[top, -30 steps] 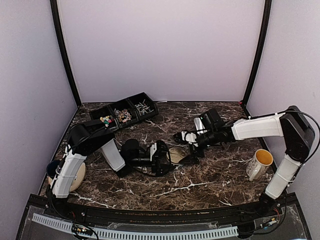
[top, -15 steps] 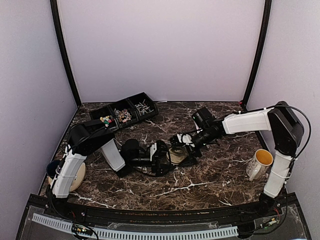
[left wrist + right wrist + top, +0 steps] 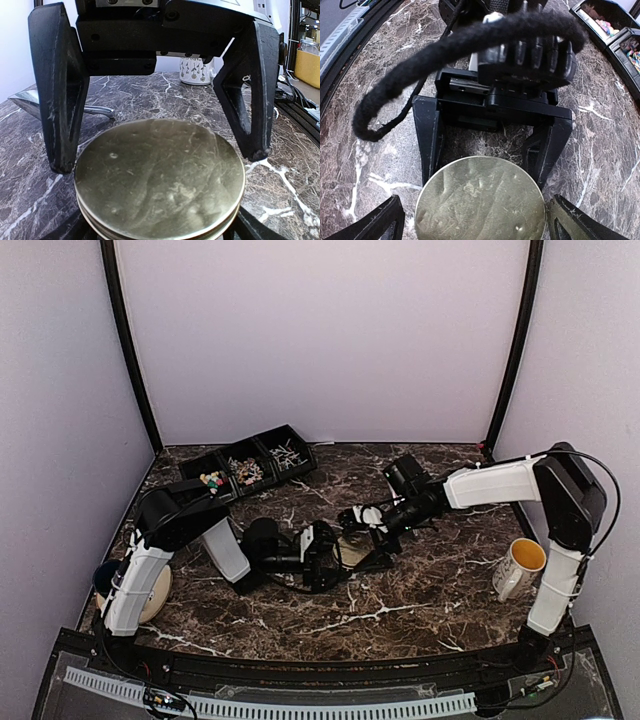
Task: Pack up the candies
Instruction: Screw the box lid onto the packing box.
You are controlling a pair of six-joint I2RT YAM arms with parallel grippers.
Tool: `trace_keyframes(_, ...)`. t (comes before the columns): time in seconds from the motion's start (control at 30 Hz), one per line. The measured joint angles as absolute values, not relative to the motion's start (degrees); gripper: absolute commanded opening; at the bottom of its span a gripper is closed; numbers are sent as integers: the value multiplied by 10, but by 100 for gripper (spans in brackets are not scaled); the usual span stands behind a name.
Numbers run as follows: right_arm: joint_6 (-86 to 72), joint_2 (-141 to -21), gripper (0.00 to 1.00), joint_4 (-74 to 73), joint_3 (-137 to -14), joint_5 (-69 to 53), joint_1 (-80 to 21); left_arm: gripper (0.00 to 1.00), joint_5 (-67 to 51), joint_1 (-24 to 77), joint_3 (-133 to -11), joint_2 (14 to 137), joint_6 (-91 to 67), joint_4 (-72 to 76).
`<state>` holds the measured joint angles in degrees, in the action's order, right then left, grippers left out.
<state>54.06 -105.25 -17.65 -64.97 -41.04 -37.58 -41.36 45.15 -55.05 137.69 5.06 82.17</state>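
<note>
Candies (image 3: 213, 480): tiny pastel pieces in black tray (image 3: 262, 437), far-left surface.
Left hand (image 3: 157, 157): clamped on gold tin (image 3: 160, 195), well apart from candies.
Right hand (image 3: 477, 215): fingers spread wide, flanking tin.

Top view is taken from high behind the near edge, tilted down, whole table (image 3: 430, 605) covered. Wrist views are set low and very close, aimed at each other from opposite sides. Lid (image 3: 160, 180) is shared by all three.

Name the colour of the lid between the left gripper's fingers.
The lid is dull gold; clearest in left wrist view.
</note>
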Motion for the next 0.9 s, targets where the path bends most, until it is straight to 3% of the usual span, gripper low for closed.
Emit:
trace_keyframes(0.13,533,-1056,97,-170,-650,-408,-375,84,-414,451,-550,1377,51,822)
trace_keyframes(0.53,497,-1065,77,-159,-650,-409,-373,84,-414,451,-550,1377,51,822)
trace_keyframes(0.9,375,-1020,78,-25,-560,-360,-387,84,-409,451,-552,1377,50,821)
